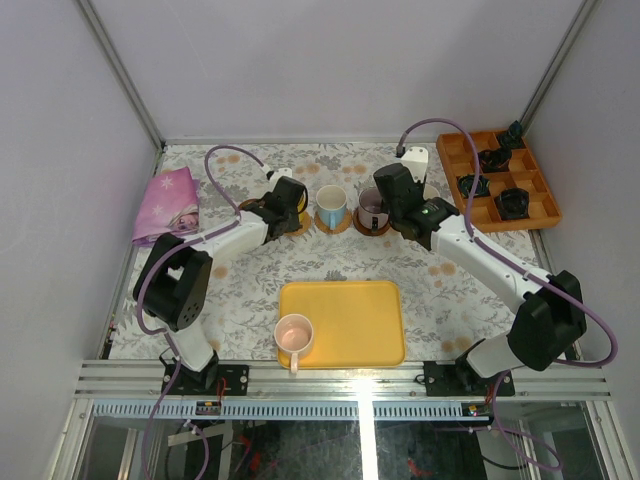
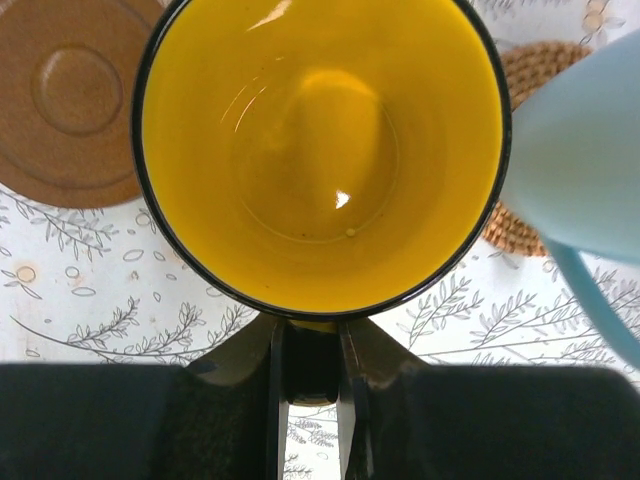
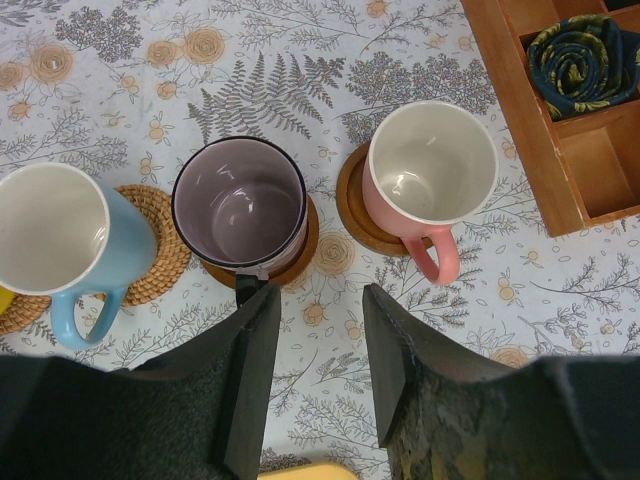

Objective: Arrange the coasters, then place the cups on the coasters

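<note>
Here, floral tablecloth [image 1: 330, 265], yellow cup [image 2: 320, 150], pale walls [image 1: 330, 60]

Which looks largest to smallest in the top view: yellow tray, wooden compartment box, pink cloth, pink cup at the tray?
1. The yellow tray and the wooden compartment box look alike; not ranked.
2. The pink cloth.
3. The pink cup, smallest.

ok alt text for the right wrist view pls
Three mugs stand on round coasters on a floral tablecloth: a light blue mug left, a purple-grey mug centre, a pink mug right. The open end effector sits just below them, a wooden compartment box at top right.
</note>
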Controlling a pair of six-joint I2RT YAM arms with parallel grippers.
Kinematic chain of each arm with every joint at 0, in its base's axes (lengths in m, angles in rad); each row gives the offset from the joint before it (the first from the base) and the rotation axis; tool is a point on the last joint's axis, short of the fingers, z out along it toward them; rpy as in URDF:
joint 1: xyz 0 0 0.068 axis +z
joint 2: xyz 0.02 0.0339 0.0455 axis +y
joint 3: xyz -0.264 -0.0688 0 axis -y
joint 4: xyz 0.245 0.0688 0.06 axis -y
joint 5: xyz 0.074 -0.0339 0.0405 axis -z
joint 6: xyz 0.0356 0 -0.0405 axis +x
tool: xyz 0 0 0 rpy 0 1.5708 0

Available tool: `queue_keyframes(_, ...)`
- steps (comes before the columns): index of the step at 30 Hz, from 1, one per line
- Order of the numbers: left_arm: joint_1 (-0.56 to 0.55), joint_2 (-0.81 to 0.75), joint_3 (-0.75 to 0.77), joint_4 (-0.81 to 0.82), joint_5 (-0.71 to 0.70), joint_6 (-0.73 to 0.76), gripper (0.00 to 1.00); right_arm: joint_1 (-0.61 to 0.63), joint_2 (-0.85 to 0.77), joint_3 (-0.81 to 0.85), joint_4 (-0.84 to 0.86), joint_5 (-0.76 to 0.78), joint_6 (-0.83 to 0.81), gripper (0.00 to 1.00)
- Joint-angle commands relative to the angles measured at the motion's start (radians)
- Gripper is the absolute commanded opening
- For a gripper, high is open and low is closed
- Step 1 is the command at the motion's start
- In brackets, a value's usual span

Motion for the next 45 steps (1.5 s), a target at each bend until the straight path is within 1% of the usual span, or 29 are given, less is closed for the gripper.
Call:
queue_keyframes(1, 0.011, -0.053, -0.032, 0.112, 0.021, -0.015, 0.00, -0.007, -0.005, 0.048, 0.011, -0.007, 0.007, 0.45)
queue_keyframes(12, 0.022, -0.050, -0.046, 0.144, 0.040, 0.004, 0.00, -0.007, -0.003, 0.039, 0.010, -0.020, 0.022, 0.45)
queue_keyframes(19, 0.024, -0.074, -0.063, 0.208, 0.045, 0.021, 0.00, -0.007, 0.013, 0.048, 0.009, -0.029, 0.022, 0.45)
queue_keyframes(45, 0.033, 0.002, -0.040, 0.189, 0.066, 0.035, 0.00, -0.007, 0.029, 0.057, 0.008, -0.043, 0.024, 0.44)
